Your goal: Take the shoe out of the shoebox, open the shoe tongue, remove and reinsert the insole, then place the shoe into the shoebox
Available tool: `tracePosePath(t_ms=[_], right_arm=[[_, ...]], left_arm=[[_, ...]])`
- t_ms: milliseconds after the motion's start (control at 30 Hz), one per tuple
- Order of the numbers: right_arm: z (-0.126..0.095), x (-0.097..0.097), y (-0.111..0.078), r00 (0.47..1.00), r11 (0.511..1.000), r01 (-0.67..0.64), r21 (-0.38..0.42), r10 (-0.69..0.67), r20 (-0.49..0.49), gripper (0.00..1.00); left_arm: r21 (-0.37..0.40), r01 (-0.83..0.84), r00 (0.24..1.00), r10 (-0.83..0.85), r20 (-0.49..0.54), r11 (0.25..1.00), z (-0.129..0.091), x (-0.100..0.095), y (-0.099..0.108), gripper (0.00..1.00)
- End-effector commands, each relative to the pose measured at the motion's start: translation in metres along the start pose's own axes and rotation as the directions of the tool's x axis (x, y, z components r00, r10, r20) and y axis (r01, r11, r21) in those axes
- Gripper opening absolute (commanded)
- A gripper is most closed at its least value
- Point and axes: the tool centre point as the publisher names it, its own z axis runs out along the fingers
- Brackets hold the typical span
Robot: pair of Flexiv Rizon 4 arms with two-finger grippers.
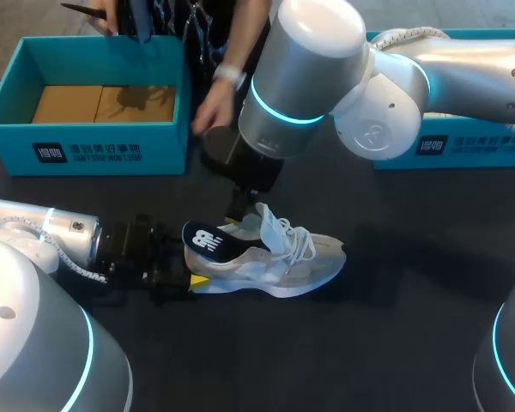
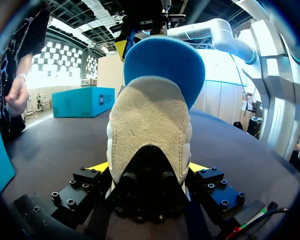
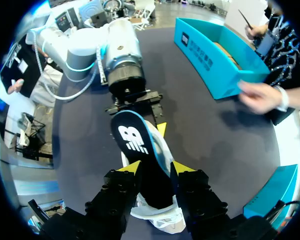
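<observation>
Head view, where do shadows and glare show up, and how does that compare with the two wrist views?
Head view: a shadow crosses the shoebox floor, glare sits on the right arm. Left wrist view: the shoe is well lit at the heel, the left gripper under it dark. Right wrist view: soft sheen on the table beside the insole.

One shoe [image 1: 302,264] and one insole [image 1: 210,239] are being counted on the bench [image 1: 395,343]. Two teal shoeboxes are being counted: the left shoebox [image 1: 103,153] at ten o'clock, the right shoebox [image 1: 474,148] at two o'clock.
</observation>
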Motion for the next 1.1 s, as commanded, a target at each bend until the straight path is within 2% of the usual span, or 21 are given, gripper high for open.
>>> tracePosePath(t_ms=[33,300,667,1000,1100], right_arm=[[0.004,-0.003,-0.001,0.999,1.0,0.022,-0.015,-0.023,-0.048,0.37],[0.011,0.004,0.005,0.995,0.999,0.04,-0.033,-0.043,-0.088,0.38],[0.039,0.013,0.008,0.986,0.997,0.042,-0.066,-0.052,-0.158,0.33],[0.056,0.007,0.008,0.986,0.997,0.024,-0.078,-0.036,-0.164,0.29],[0.058,0.004,0.007,0.986,0.997,0.026,-0.073,-0.038,-0.162,0.24]], left_arm=[[0.0,-0.001,1.0,0.001,0.004,1.0,0.001,0.001,0.002,0.0],[0.0,-0.001,1.0,0.001,0.004,1.0,0.001,0.001,0.002,0.0],[0.0,-0.001,1.0,0.001,0.004,1.0,0.001,0.001,0.002,0.0],[0.0,-0.001,1.0,0.001,0.004,1.0,0.001,0.001,0.002,0.0],[0.0,-0.001,1.0,0.001,0.004,1.0,0.001,0.001,0.002,0.0]])
